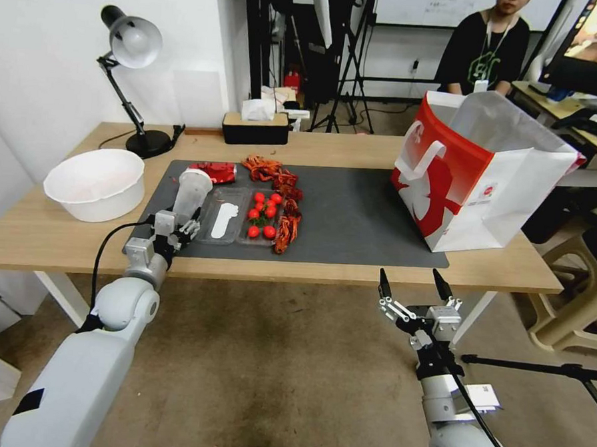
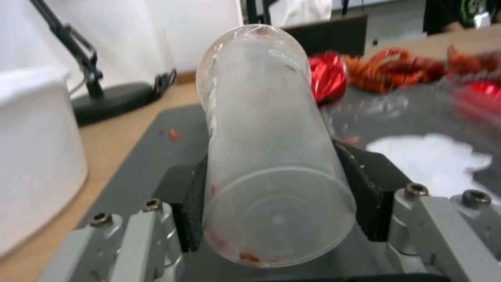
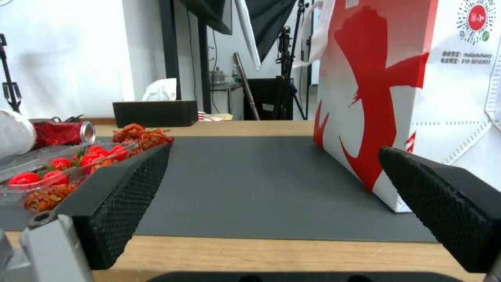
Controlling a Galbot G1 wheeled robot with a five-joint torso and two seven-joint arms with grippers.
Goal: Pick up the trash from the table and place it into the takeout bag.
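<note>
Claw on your left arm (image 1: pixel 178 227) is clamped on the clear plastic cup (image 1: pixel 191 192), held tilted above the mat's near left corner on the tabletop (image 1: pixel 57 237). Your takeout bag (image 1: pixel 478 173) stands open by the right edge. Your right claw (image 1: pixel 414 286) hangs spread wide just off the near edge. Your crushed red can (image 1: pixel 214 172) lies beyond the cup.

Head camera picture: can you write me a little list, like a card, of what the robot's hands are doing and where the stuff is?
left gripper: shut on the clear plastic cup, over the dark grey mat
right gripper: open, empty, in front of the table's near edge
crushed red can: lying on the mat
takeout bag: red-and-white paper, standing open on the right
large white basin: on the table's left end
</note>
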